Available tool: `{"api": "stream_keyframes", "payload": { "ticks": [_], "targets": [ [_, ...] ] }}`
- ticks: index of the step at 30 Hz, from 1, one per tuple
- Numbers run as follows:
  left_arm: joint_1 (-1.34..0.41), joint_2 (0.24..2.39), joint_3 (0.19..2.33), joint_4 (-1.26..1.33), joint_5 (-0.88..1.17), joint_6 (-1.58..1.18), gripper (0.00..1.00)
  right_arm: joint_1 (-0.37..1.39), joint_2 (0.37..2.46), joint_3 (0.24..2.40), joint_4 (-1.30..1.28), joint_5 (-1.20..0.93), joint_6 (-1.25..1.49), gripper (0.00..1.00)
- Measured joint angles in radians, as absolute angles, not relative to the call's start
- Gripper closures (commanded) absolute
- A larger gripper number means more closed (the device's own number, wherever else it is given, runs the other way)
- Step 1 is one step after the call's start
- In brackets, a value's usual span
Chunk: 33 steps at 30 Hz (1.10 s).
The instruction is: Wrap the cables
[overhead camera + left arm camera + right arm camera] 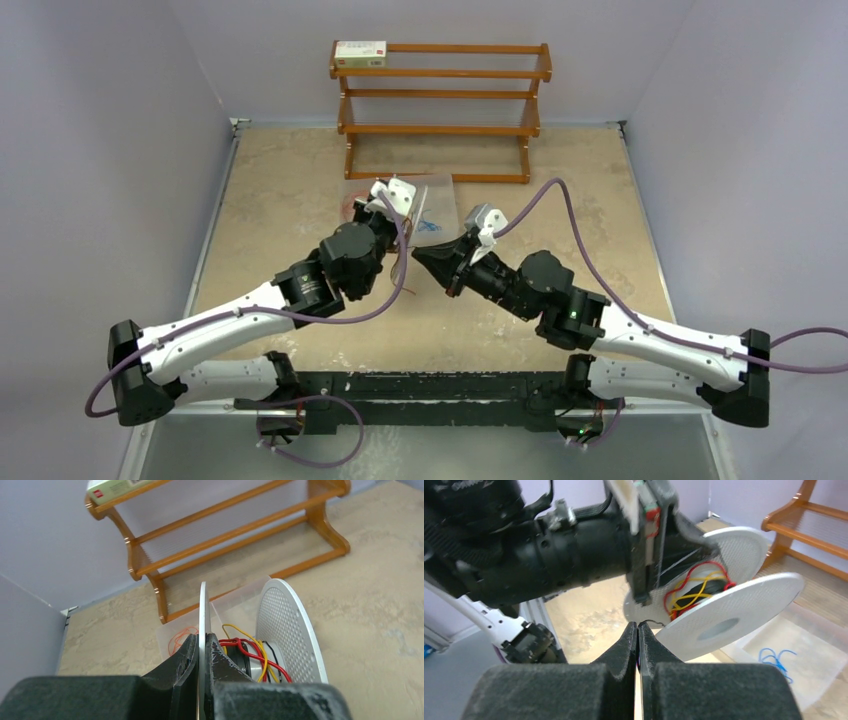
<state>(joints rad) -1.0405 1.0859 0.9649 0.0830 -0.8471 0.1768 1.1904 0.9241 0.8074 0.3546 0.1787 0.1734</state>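
In the left wrist view my left gripper (202, 637) is shut on the thin near flange of the grey-white spool (290, 625). Red, yellow and black cables (255, 652) are wound loosely round its hub. In the right wrist view the spool (734, 610) hangs tilted just beyond my right gripper (638, 625). That gripper is shut on the end of a thin black cable (651, 623) leading toward the hub. From above, the right gripper (420, 258) points left at the left gripper (390, 205).
A clear plastic tray (235, 597) lies under the spool, holding a loose orange cable (180, 636) and a blue one (776, 658). A wooden rack (440, 105) stands at the back with a small box (360, 53) on top. Purple robot cords (560, 200) arc over the table.
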Motion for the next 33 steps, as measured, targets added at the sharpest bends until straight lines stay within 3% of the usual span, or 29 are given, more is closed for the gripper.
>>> {"api": "stream_keyframes", "payload": {
  "ticks": [10, 19, 33],
  "targets": [
    [-1.097, 1.008, 0.965, -0.107, -0.603, 0.212, 1.00, 1.194, 0.940, 0.926, 0.148, 0.307, 0.040, 1.00],
    [-1.100, 0.942, 0.965, -0.204, -0.292, 0.221, 1.00, 1.188, 0.893, 0.852, 0.146, 0.380, -0.041, 1.00],
    [-1.099, 0.879, 0.925, -0.208, -0.066, 0.204, 1.00, 1.028, 0.732, 0.663, 0.142, 0.160, -0.002, 1.00]
  ]
}}
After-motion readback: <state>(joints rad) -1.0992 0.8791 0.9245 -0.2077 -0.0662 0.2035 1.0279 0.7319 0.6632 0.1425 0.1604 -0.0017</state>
